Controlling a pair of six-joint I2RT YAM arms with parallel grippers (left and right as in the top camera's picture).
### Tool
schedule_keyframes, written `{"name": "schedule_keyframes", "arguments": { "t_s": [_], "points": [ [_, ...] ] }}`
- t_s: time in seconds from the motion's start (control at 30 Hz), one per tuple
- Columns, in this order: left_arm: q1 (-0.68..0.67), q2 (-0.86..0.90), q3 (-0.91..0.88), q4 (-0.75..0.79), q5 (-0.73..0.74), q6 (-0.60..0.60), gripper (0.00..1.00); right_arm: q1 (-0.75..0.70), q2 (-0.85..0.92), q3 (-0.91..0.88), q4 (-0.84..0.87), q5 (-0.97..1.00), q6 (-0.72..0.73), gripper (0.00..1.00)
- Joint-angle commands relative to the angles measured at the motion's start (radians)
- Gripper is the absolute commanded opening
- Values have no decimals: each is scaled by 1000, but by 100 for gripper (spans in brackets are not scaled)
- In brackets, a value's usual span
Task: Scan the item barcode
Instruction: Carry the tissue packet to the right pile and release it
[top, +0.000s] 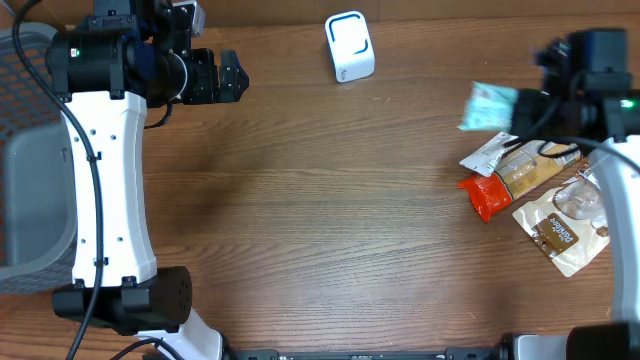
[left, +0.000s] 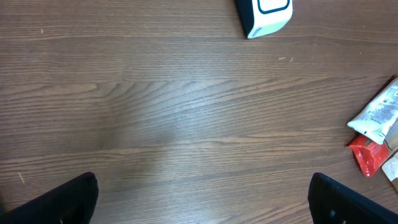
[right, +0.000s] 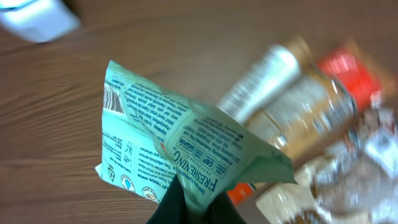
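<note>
The right gripper (right: 194, 200) is clamped on a pale green packet (right: 186, 146). In the right wrist view its dark fingers (right: 171, 208) are pinched together on the packet's lower edge. The packet hangs clear of the table (top: 320, 220), crumpled and tilted. Its printed side faces the wrist camera, and a barcode (right: 112, 98) sits near its upper left corner. From overhead the packet is a blurred patch at the right side of the table, just beside the dark end of the right arm.

Below it in that view lies a pile of other snacks near the table's right edge. It is made up of a white packet (top: 488, 153), a red-and-tan packet (top: 532, 172) and a brown-and-white bag (top: 562, 228), all overlapping one another.

The scanner (top: 349, 46) — a small white box with a blue outline on its face — stands at the far edge of the table, well apart from the held packet and to its left.

The left gripper (top: 232, 76) is at the far left corner of the table with its fingers wide apart. In the left wrist view the two dark fingertips (left: 68, 202) stand at the bottom corners with only wood grain between them, and the scanner shows at the top edge. A grey basket (top: 30, 200) sits beside the left arm at the table's left edge.
</note>
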Motion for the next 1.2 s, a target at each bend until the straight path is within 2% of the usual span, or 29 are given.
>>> {"name": "schedule_keyframes", "arguments": {
  "t_s": [0.0,0.2,0.27,0.3,0.33,0.37,0.5,0.9,1.0,1.17],
  "points": [
    [4,3,3,0,-1,22,100,-132,20,-85,30,-72,97,4],
    [4,3,3,0,-1,22,100,-299,35,-263,177,-196,106,4],
    [4,3,3,1,-1,22,100,-319,35,-292,199,-202,106,14],
    [4,3,3,0,-1,22,99,-326,35,-297,198,-202,106,26],
    [4,3,3,1,-1,22,99,-329,35,-297,195,-202,106,62],
    [4,3,3,0,-1,22,100,-329,34,-295,192,-202,106,82],
    [4,3,3,0,-1,22,99,-329,30,-240,134,-225,105,100],
    [4,3,3,0,-1,22,100,-229,-121,202,-198,-467,102,100],
    [4,3,3,1,-1,22,100,-181,-175,241,-212,-570,102,100],
    [4,3,3,1,-1,22,100,-131,-235,241,-223,-576,102,100]
  ]
}}
